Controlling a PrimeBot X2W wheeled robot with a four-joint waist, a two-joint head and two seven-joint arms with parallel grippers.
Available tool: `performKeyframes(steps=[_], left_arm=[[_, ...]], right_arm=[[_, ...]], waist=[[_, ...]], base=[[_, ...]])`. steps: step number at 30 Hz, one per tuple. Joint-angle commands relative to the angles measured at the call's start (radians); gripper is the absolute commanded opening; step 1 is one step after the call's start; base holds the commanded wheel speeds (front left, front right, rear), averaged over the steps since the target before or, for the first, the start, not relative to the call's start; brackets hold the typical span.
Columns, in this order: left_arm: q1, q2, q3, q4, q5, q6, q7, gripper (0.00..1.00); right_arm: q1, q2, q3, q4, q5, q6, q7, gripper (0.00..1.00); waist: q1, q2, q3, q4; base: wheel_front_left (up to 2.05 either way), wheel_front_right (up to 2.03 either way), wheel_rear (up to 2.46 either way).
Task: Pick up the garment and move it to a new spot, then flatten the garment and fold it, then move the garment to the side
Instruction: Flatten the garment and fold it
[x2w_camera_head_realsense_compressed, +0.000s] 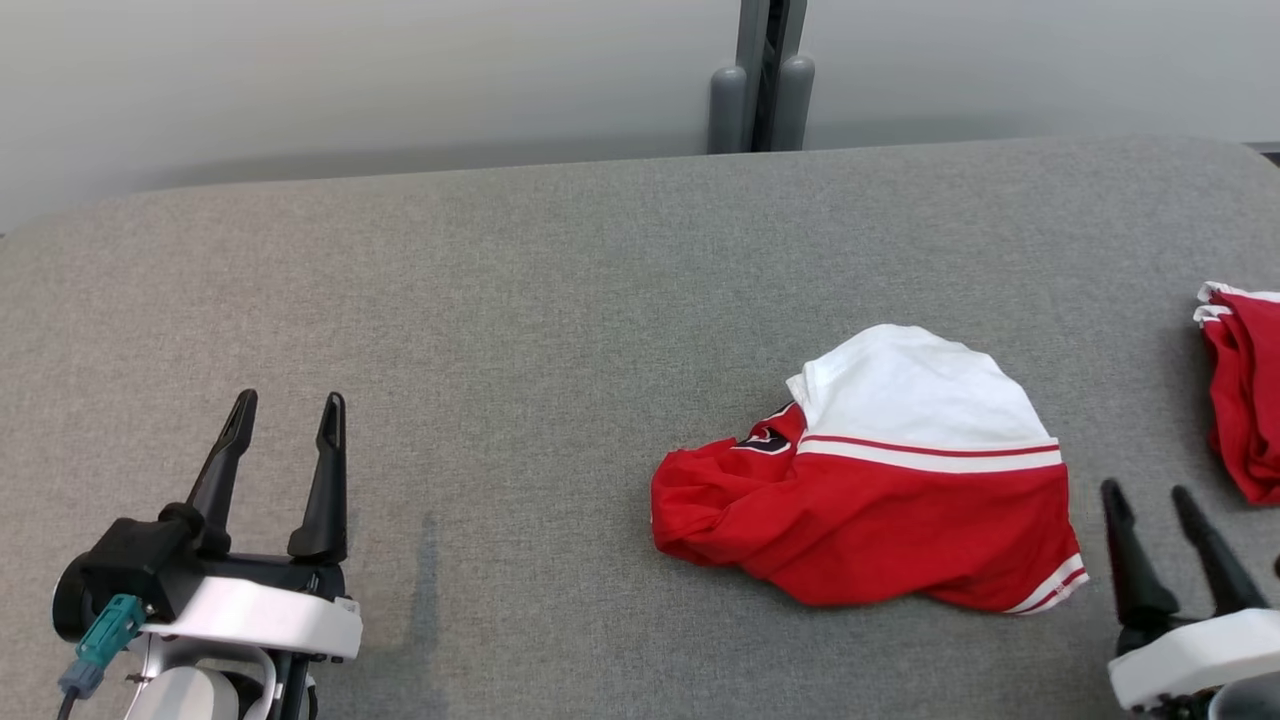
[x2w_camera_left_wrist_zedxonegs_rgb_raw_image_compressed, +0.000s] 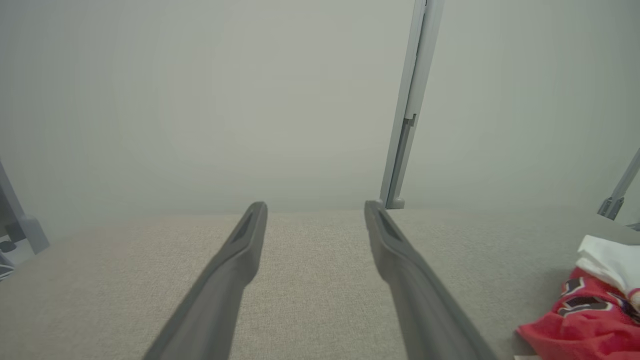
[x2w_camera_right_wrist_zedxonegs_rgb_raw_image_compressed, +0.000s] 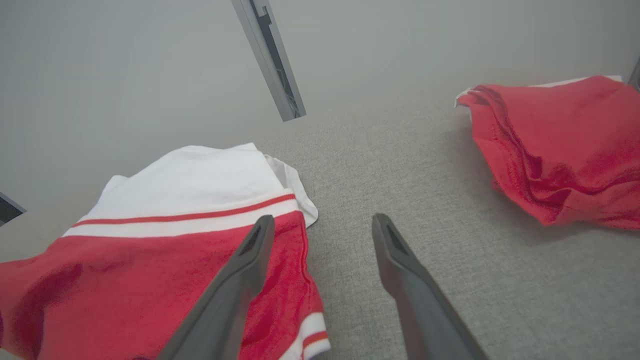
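While the garment (x2w_camera_head_realsense_compressed: 880, 490) lies bunched on the bench (x2w_camera_head_realsense_compressed: 500, 290), you have the left tool (x2w_camera_head_realsense_compressed: 289, 400) wide at its 9 o'clock and the right tool (x2w_camera_head_realsense_compressed: 1148, 490) wide at 3, both empty.

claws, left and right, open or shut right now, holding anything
Left claw: open, holding nothing.
Right claw: open, holding nothing, beside the red and white garment.
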Motion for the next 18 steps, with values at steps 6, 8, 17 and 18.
performKeyframes(steps=[6, 8, 17, 18], left_arm=[[0.03, 0.008, 0.008, -0.025, -0.005, 0.021, 0.006, 1.0], [0.036, 0.012, 0.007, -0.03, 0.0, 0.027, 0.009, 1.0], [0.086, 0.014, -0.001, -0.055, 0.0, 0.047, 0.027, 1.0], [0.091, 0.016, -0.003, -0.058, 0.003, 0.05, 0.031, 1.0]], right_arm=[[-0.016, 0.045, -0.086, -0.135, -0.163, 0.0, -0.002, 1.0], [-0.013, 0.067, -0.089, -0.194, -0.207, 0.0, 0.018, 1.0], [0.054, 0.107, -0.014, -0.376, -0.299, 0.0, 0.127, 1.0], [0.059, 0.109, -0.015, -0.384, -0.301, 0.0, 0.134, 1.0]], waist=[[0.0, -0.0001, -0.024, 0.001], [0.0, -0.0001, -0.035, 0.005], [0.0, -0.0001, -0.084, 0.02], [0.0, -0.0001, -0.087, 0.021]], base=[[0.0, 0.0, 0.0], [0.0, 0.0, 0.0], [0.0, 0.0, 0.0], [0.0, 0.0, 0.0]])
